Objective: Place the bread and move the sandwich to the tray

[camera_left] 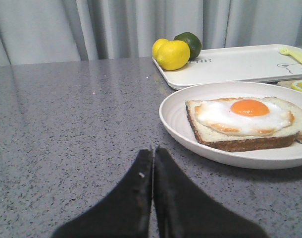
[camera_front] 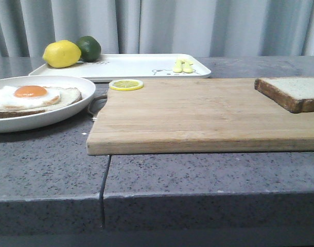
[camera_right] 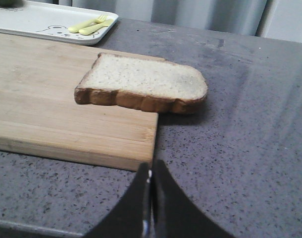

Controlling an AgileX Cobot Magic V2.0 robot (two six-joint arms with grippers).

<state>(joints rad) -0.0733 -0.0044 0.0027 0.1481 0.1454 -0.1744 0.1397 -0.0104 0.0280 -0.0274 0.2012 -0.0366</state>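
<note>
Waiting with both grippers, left (camera_left: 152, 148) and right (camera_right: 150, 166), clenched empty, I saw the bread (camera_right: 143, 83) overhanging the board's (camera_right: 52, 94) right edge, easy to pinch.

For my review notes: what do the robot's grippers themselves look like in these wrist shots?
Only the fingers show. The left gripper has two matte black fingers, broad at the base and tapering to narrow tips, with a small pale speck on one. The right gripper looks the same: black, wedge-shaped, tapered. No cables, labels or arm links are visible, and neither arm appears in the front view.
</note>
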